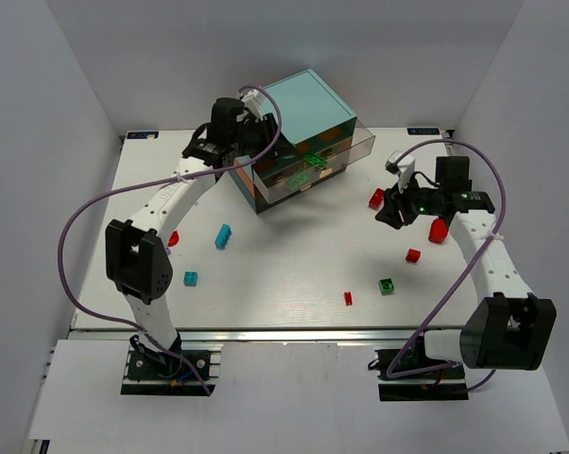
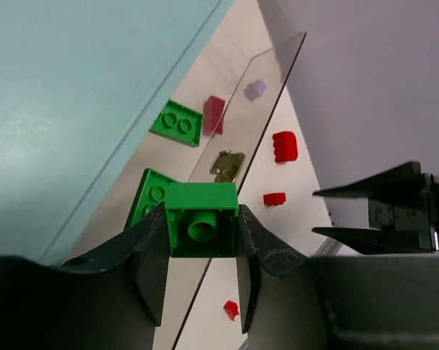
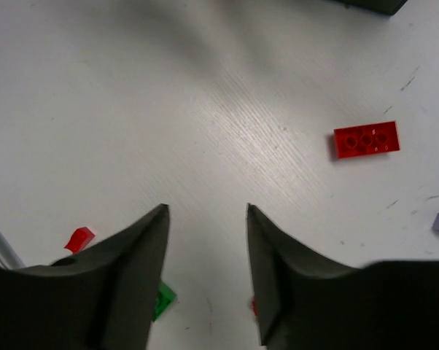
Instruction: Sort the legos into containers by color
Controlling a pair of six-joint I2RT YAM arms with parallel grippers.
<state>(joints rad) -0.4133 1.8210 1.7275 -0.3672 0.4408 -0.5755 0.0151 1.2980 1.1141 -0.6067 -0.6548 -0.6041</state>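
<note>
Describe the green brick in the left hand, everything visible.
The small green plastic brick is glossy and squarish, its hollow underside with one round tube facing the wrist camera. The left hand is shut on it, dark fingers pressing two opposite sides. It is held off the table beside the light-teal-topped chest, in front of the clear drawer wall, two flat green plates beyond.

No text, brand or number can be read, a small blue sticker (image 1: 139,135) at the far left corner of the table (image 1: 294,274), a second blue sticker (image 1: 422,130) at the far right corner, print on both too small to read.
</note>
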